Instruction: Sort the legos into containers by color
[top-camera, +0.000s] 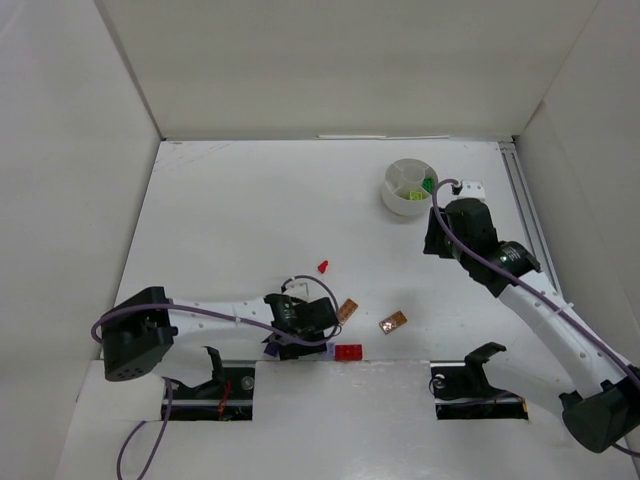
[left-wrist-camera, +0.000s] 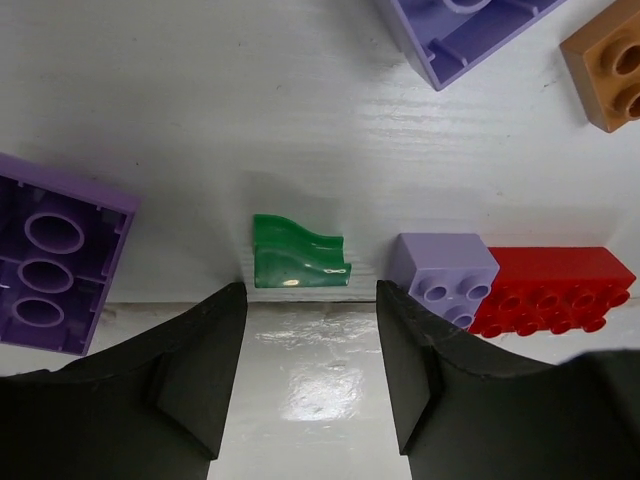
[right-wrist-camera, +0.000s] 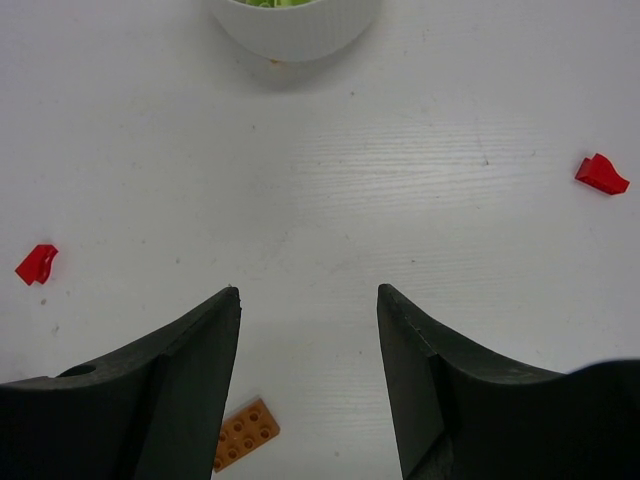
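Note:
My left gripper (left-wrist-camera: 310, 300) is open and empty, low at the table's near edge (top-camera: 300, 335). A small green lego (left-wrist-camera: 298, 264) lies just ahead of its fingertips. A lilac brick (left-wrist-camera: 443, 275) and a red brick (left-wrist-camera: 555, 288) lie to its right, and a purple brick (left-wrist-camera: 55, 255) to its left. Another lilac brick (left-wrist-camera: 470, 30) and an orange-brown one (left-wrist-camera: 612, 65) lie beyond. My right gripper (right-wrist-camera: 308, 300) is open and empty above bare table, near the white dish (top-camera: 410, 186), whose wall also shows in the right wrist view (right-wrist-camera: 295, 25). Green pieces (top-camera: 428, 185) lie in the dish.
Small red pieces (right-wrist-camera: 36, 263) (right-wrist-camera: 601, 174) and an orange-brown plate (right-wrist-camera: 243, 433) lie on the table. The top view shows a red piece (top-camera: 323, 266), two orange-brown plates (top-camera: 347, 310) (top-camera: 392, 322) and the red brick (top-camera: 348, 351). White walls enclose the table.

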